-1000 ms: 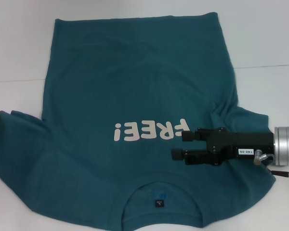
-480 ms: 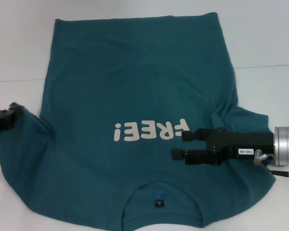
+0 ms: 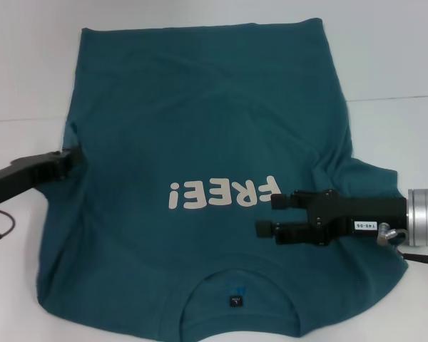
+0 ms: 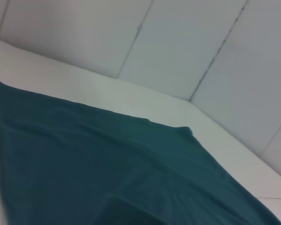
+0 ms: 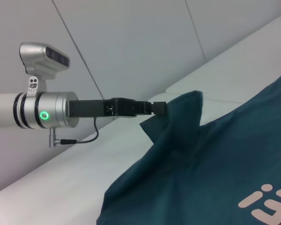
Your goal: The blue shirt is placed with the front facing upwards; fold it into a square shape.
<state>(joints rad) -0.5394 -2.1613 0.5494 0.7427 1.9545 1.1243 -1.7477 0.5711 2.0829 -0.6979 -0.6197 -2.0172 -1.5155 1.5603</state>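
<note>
Blue shirt [image 3: 200, 178] flat on white surface [image 3: 392, 64], front up. Left gripper [image 3: 77, 158] jaws clenched on left sleeve, lifted. Right gripper [image 3: 265, 216] jaws parted, resting by lettering. Carry sleeve inward low, keep cloth taut, lay edge straight.

The blue shirt [image 3: 200, 178] runs past the bottom edge of the head view, but nearly all its collar is in view. The small label [image 3: 235, 301] inside the collar is too small to read. The left gripper [image 3: 77, 155] tips are buried in a raised fold of shirt fabric. The right arm extends beyond the head view's right edge. The left wrist view shows none of its own fingers.
</note>
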